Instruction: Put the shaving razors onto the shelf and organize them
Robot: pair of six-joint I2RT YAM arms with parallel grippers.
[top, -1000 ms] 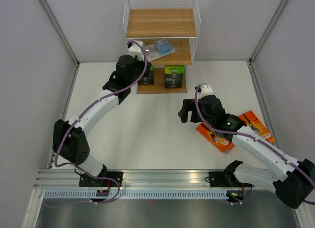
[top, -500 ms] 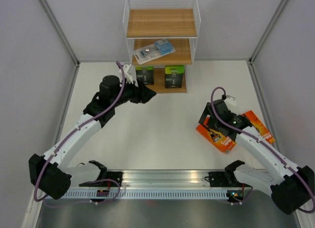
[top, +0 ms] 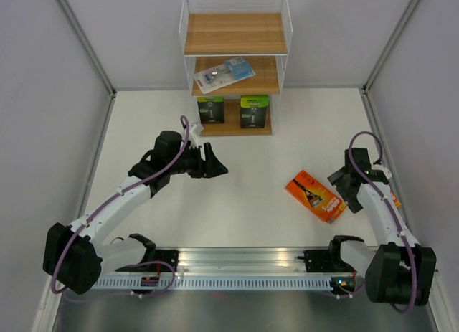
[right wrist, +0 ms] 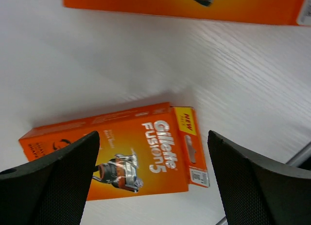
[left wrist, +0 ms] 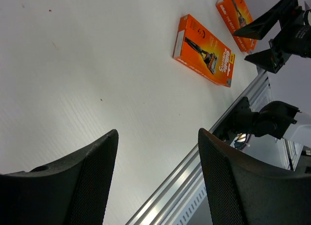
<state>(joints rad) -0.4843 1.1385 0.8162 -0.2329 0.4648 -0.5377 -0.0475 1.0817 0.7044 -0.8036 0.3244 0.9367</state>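
Two black, lime-ended razor packs [top: 211, 110] [top: 254, 110] stand on the bottom board of the white-framed wooden shelf [top: 237, 34]. The clear-and-blue blister pack [top: 224, 74] is on the middle board. The inner orange razor pack [top: 315, 196] and outer orange razor pack [right wrist: 121, 162] lie flat near the right edge of the bench [top: 251, 210]. Right gripper [top: 345, 191] is spread wide over the inner one, not touching. Left gripper [top: 217, 164] is released and empty, mid-bench.

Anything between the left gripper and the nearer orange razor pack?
Nothing. The top view shows only bare white tabletop between the open left gripper and the flat orange razor pack; the left wrist view agrees.

Orange packs [top: 316, 196], black-and-lime packs [top: 210, 110] and a light-blue blister pack [top: 224, 74]; the shelf [top: 235, 33] is brown wood-grain, white-framed.
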